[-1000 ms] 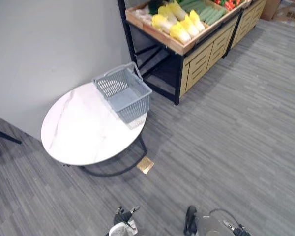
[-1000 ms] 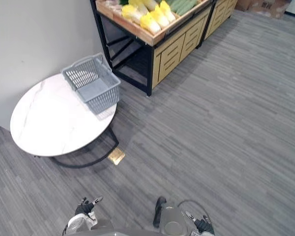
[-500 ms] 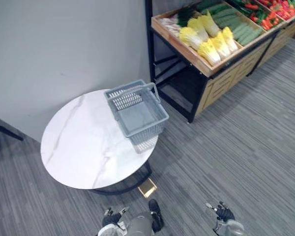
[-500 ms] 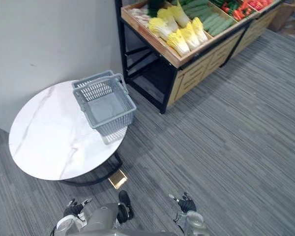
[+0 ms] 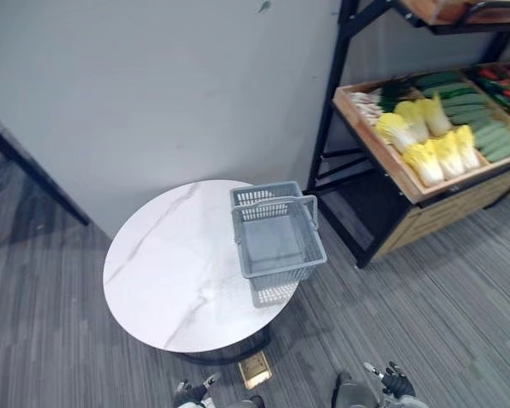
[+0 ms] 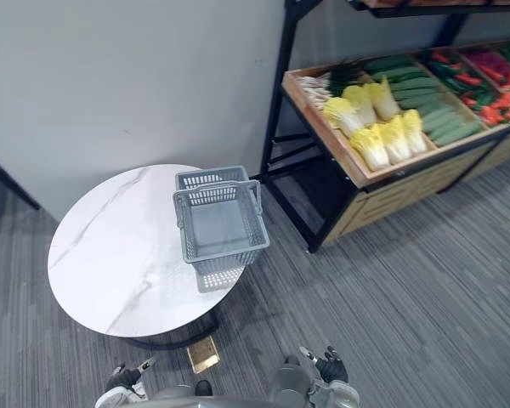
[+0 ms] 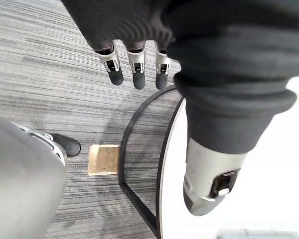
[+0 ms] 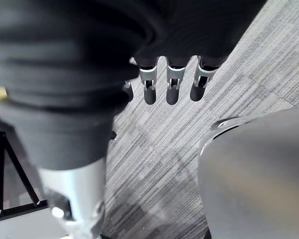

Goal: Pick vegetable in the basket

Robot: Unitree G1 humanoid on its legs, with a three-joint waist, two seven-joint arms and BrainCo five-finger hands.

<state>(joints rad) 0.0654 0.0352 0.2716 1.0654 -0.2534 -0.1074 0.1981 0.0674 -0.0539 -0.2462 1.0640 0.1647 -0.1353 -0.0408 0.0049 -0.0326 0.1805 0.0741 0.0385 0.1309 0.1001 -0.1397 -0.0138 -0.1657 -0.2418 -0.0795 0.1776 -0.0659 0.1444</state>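
Note:
An empty grey plastic basket [image 5: 276,242] with its handle up stands on the right edge of a round white marble table [image 5: 174,272]. To the right, a wooden produce stand [image 6: 361,174] holds yellow-white cabbages [image 6: 378,127], green cucumbers [image 6: 425,93] and red peppers [image 6: 484,68]. My left hand [image 5: 189,393] and right hand [image 5: 393,382] hang low at the near edge, far from basket and stand. The left hand's fingers [image 7: 134,67] are straight over the floor beside the table rim, holding nothing. The right hand's fingers [image 8: 172,84] are straight too, above bare carpet.
A grey wall runs behind the table. A small brass-coloured plate [image 5: 255,367] lies in the striped grey carpet by the table's black wire base [image 7: 134,149]. A black slanted leg [image 5: 34,170] shows at the far left. An upper shelf [image 5: 459,8] tops the stand's black frame.
The camera has swung, so table and basket sit more central and the stand has shifted right. Both hands stay low and empty.

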